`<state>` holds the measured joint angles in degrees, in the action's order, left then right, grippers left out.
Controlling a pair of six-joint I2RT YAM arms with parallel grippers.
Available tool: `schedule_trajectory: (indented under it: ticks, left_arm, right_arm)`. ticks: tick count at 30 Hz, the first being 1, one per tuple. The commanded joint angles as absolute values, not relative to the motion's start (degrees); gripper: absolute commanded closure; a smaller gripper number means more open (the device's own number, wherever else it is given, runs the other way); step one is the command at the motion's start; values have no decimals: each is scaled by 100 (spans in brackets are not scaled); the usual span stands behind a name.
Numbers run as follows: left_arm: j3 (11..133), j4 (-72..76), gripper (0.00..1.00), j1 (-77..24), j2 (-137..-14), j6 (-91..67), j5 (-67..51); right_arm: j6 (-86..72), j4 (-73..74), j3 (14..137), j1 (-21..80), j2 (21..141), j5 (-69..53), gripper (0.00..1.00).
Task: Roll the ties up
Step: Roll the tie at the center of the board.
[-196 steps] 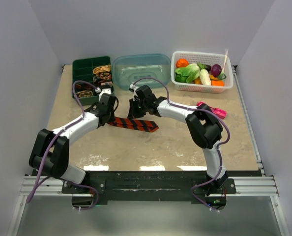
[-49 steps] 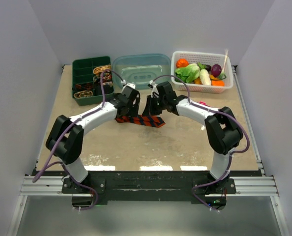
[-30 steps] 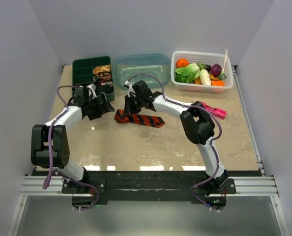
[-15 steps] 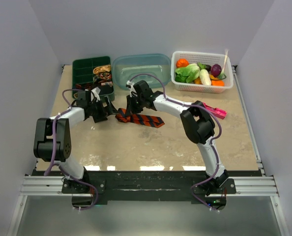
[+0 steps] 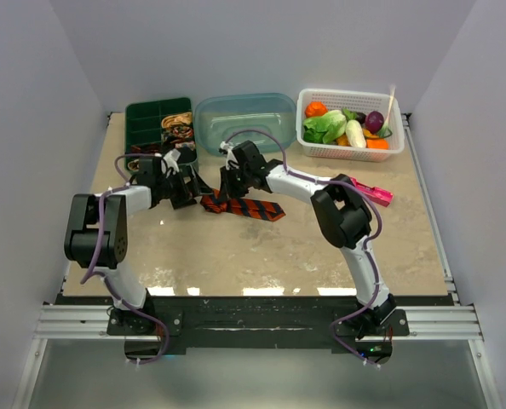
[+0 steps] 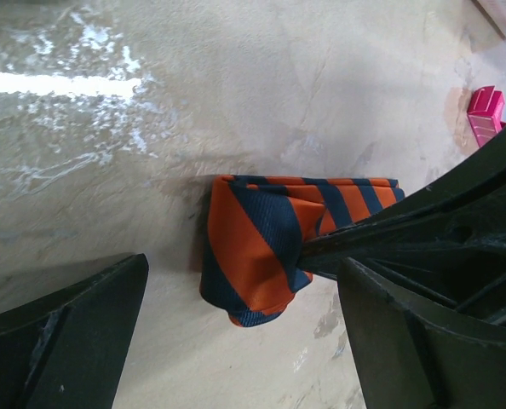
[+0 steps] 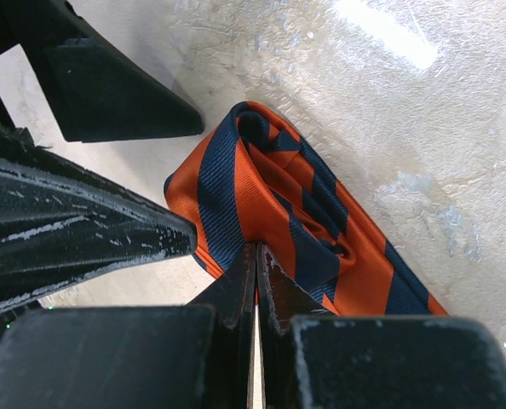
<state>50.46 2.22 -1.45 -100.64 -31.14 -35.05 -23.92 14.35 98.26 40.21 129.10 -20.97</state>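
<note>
Left gripper [image 5: 190,189] now nearer orange tie [image 5: 246,207], right gripper [image 7: 255,249] tips half-hidden.

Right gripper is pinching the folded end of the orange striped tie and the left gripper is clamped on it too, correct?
No, the left gripper is open: the left wrist view shows its fingers spread wide either side of the orange striped tie, not clamped. The right gripper is pinching the folded end.

From the left wrist the striped tie [image 6: 253,247] passes behind the right pincer [image 6: 313,251], the pink gadget [image 6: 485,112] is cut by the edge, and overhead the coils [image 5: 178,128] in the green tray [image 5: 140,119] are too small to read.
</note>
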Motion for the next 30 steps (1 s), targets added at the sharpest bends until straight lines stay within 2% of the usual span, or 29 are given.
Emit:
schedule_trajectory:
  ticks: [1, 5, 8, 11, 12, 14, 15, 17, 18, 20, 21, 30]
  left_arm:
    - [4949, 439, 3, -220, -10117, -3269, -3613]
    - [4790, 317, 4, -220, -9722, -3199, -3288]
    - [4606, 211, 9, -220, -9317, -3138, -3042]
    - [4334, 123, 20, -228, -8966, -3129, -2857]
    - [4263, 106, 28, -237, -8817, -3129, -2804]
    - [4062, 106, 33, -272, -8667, -3164, -2682]
    - [4000, 114, 44, -290, -8527, -3181, -2646]
    - [3816, 149, 57, -343, -8359, -3252, -2558]
    - [3771, 176, 70, -369, -8324, -3261, -2549]
    - [3727, 132, 85, -527, -8349, -3235, -2497]
    - [3727, 114, 100, -675, -8393, -3226, -2470]
    - [3770, 272, 100, -1301, -8815, -3331, -2004]
  right_arm:
    - [-2232, 1512, 9729, 3946, 12973, -2197, 100]
    - [-2355, 1433, 9914, 3937, 12710, -2548, 100]
    - [-2504, 1336, 10098, 3911, 12490, -2785, 100]
    - [-2628, 1178, 10230, 3876, 12367, -2795, 100]
    - [-2654, 1091, 10265, 3876, 12323, -2743, 100]
    - [-2698, 1037, 10292, 3850, 12340, -2550, 100]
    - [-2707, 1037, 10362, 3841, 12409, -2462, 100]
    - [-2672, 1107, 10554, 3832, 12559, -2243, 100]
    - [-2663, 1177, 10625, 3823, 12734, -2180, 100]
    - [-2654, 1248, 10836, 3815, 12910, -2049, 100]
    - [-2654, 1283, 10898, 3823, 13085, -1996, 100]
    - [-2628, 1538, 11390, 3823, 13640, -1644, 100]
